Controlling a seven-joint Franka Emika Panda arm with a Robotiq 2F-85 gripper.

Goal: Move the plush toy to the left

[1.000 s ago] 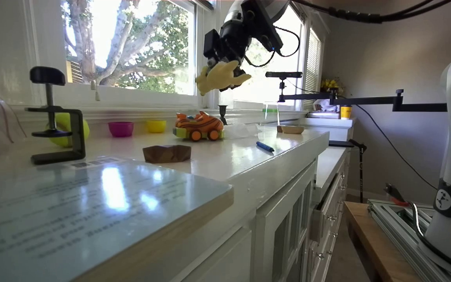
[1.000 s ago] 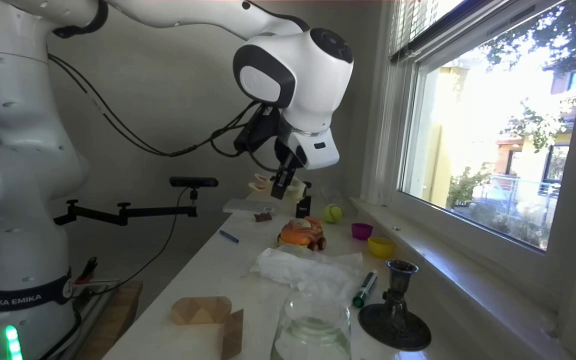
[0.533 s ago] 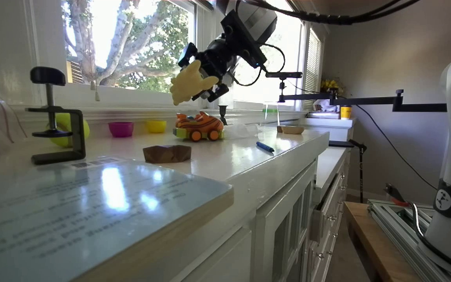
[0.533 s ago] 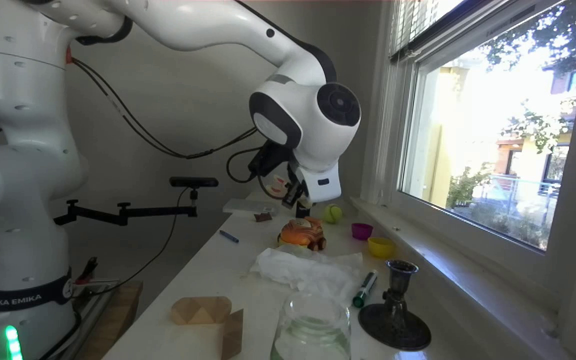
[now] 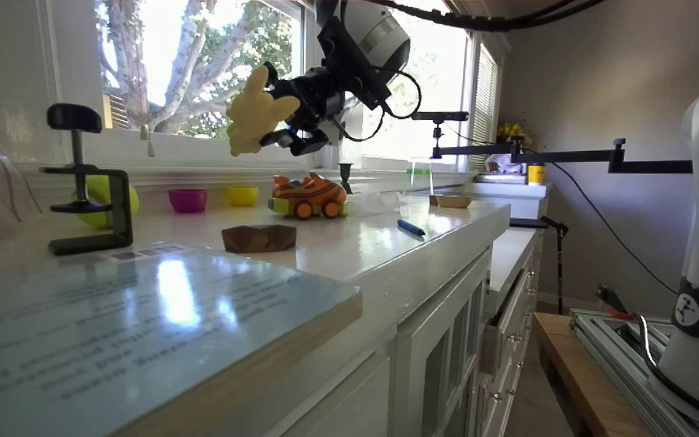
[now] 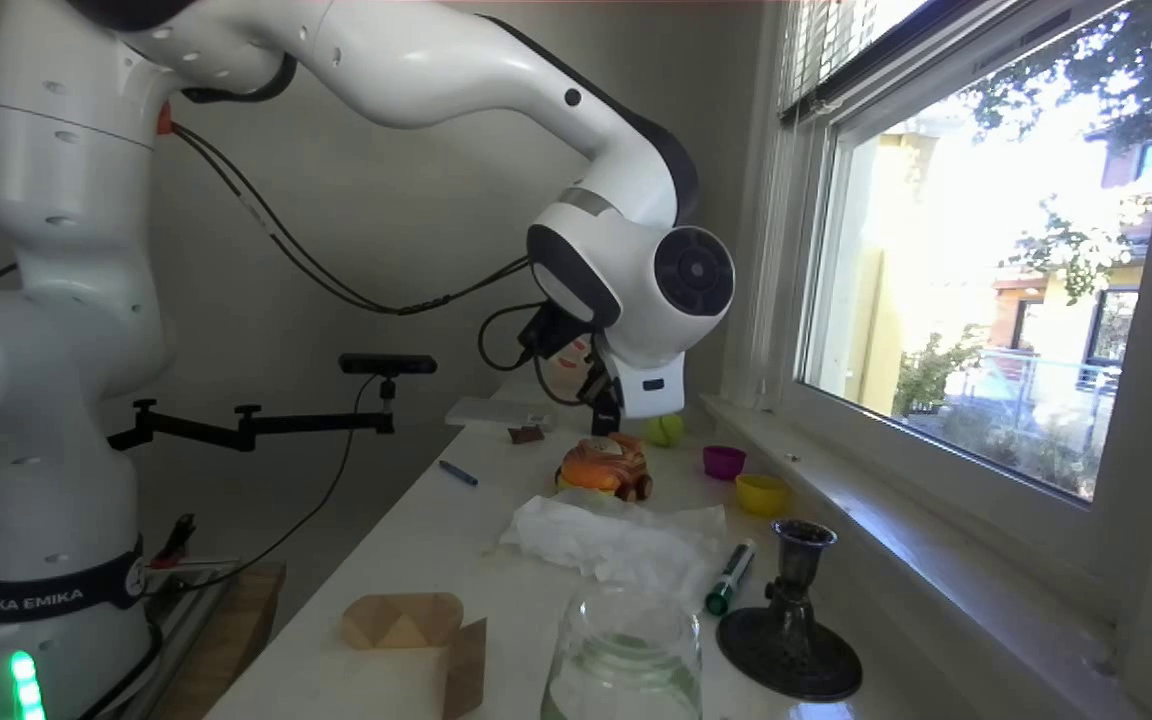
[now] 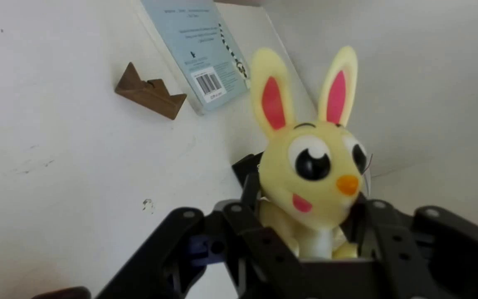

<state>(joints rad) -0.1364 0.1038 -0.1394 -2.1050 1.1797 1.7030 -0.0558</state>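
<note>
We have the end effector (image 7: 305,203) clamped on the rubber toy (image 5: 256,115), aloft over the desk (image 5: 340,249), left of the orange car (image 5: 308,195) in an exterior view. We judge it light, smooth, springy, best gripped by the body (image 7: 314,240), not the thin ears (image 7: 273,91).

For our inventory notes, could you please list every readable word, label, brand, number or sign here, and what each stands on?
"RANKA EMIKA": on the black band around the arm; any letter before cannot be made out.
Round white emblem: same band, no letters legible.
Blue book: printed lines and a barcode, too blurred to read.
Black pole: pale lettering, too small to read.
Green-capped marker: any print is too small to read.
</note>
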